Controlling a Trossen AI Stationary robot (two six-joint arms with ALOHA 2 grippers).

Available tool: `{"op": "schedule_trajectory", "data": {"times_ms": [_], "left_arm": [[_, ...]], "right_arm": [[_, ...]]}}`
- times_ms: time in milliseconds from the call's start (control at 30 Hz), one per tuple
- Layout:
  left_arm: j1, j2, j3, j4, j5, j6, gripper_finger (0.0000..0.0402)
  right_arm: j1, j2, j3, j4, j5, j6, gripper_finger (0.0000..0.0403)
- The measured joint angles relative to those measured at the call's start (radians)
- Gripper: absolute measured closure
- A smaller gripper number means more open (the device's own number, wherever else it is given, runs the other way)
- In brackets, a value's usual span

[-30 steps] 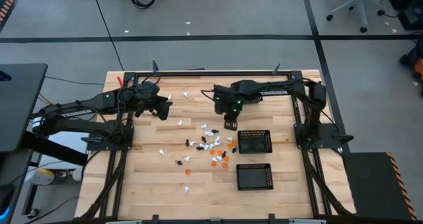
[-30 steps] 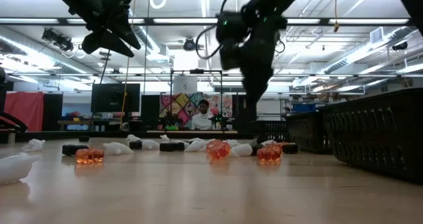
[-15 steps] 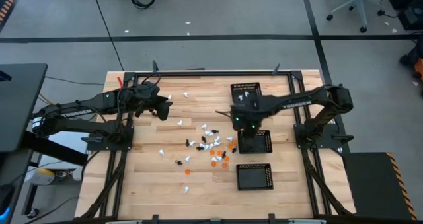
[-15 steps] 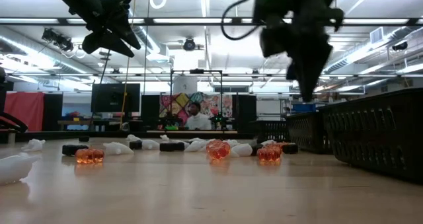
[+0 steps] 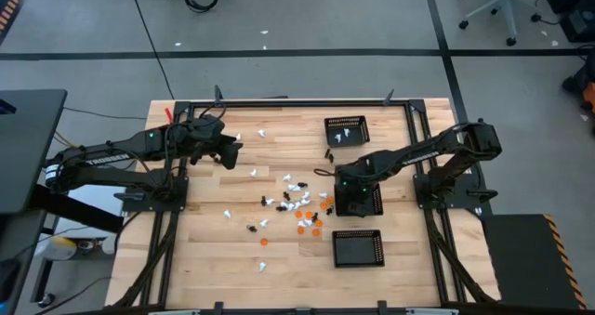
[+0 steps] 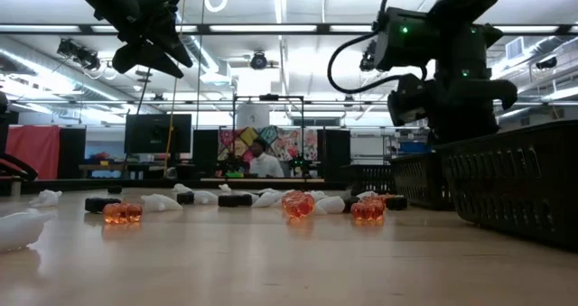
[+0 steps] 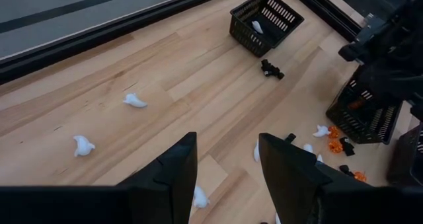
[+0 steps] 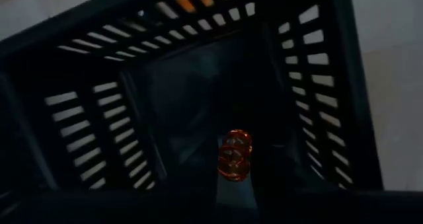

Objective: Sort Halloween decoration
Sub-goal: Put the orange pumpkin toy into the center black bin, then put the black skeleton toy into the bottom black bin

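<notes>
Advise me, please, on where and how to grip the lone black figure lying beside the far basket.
Take the black figure across its narrow middle, coming straight down from above. It lies flat on bare wood, clear of the far basket, so open fingers fit either side.

The brand name TROSSEN can be read on the arms.

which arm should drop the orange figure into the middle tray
The right. Its end effector sits directly over the middle tray, and its wrist view shows an orange figure between its fingers inside the mesh walls. The left end effector hangs open at the far side, holding nothing.
</notes>
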Motion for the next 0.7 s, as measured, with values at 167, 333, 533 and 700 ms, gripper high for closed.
{"op": "schedule_trajectory", "data": {"times_ms": [167,333,533,700], "left_arm": [[0.0,0.0,0.0,0.0,0.0,0.0,0.023],[0.0,0.0,0.0,0.0,0.0,0.0,0.023],[0.0,0.0,0.0,0.0,0.0,-0.005,0.023],[0.0,0.0,0.0,0.0,0.0,-0.008,0.023]], "right_arm": [[0.001,0.0,0.0,0.013,-0.006,0.008,0.0287],[0.0,-0.004,0.01,-0.018,-0.085,0.026,0.0254],[-0.01,-0.033,0.131,-0.177,-0.109,0.019,0.0244],[-0.034,-0.017,0.301,-0.184,-0.016,0.012,0.0246]]}}
